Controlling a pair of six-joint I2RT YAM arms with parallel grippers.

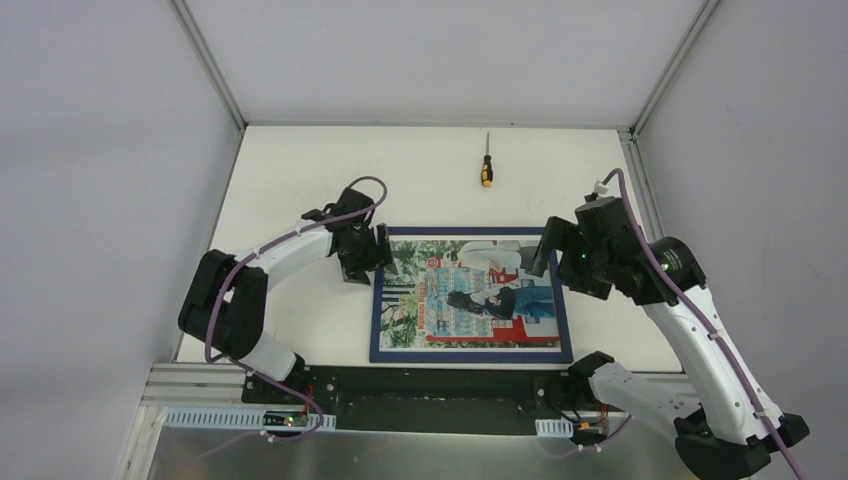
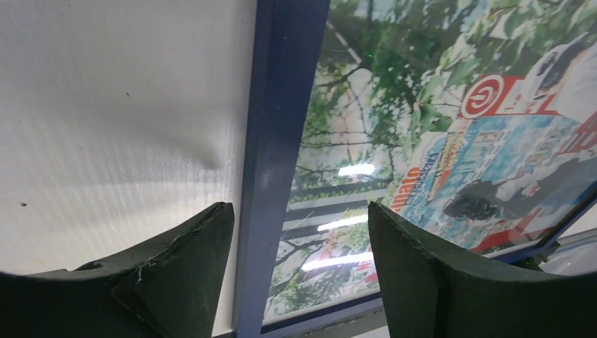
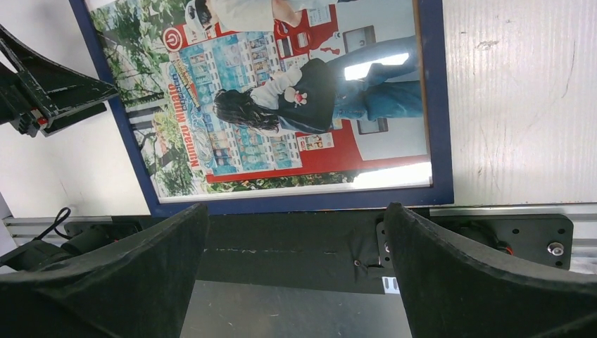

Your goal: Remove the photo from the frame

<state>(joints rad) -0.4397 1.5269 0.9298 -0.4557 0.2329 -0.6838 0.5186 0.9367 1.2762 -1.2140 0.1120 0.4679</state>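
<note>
On the table [image 1: 300,180], top view: frame [image 1: 378,300] lies flat, face up, near the arm bases, long side across. Thin dark-blue rim. Photo [image 1: 470,295] is seated inside it: green foliage on the left, red and white graphics, dark-clothed people in the middle. Left end effector [image 1: 385,255] sits at the frame's far-left corner, right end effector [image 1: 540,250] at the far-right corner. A screwdriver [image 1: 486,165] lies well apart, toward the far edge.

Left wrist view: fingers [image 2: 183,267] spread wide and straddling the frame's left rail, one over bare table, the other over the print. Can't tell if they touch anything. Glare streaks on the print, so there's a glossy surface over it.

Right wrist view: fingers [image 3: 457,274] spread wide, holding nothing. Most of the frame is visible beyond them, with a white margin between the print and the blue rim along the near edge. The black base plate at the table's near edge lies just past the frame.
</note>
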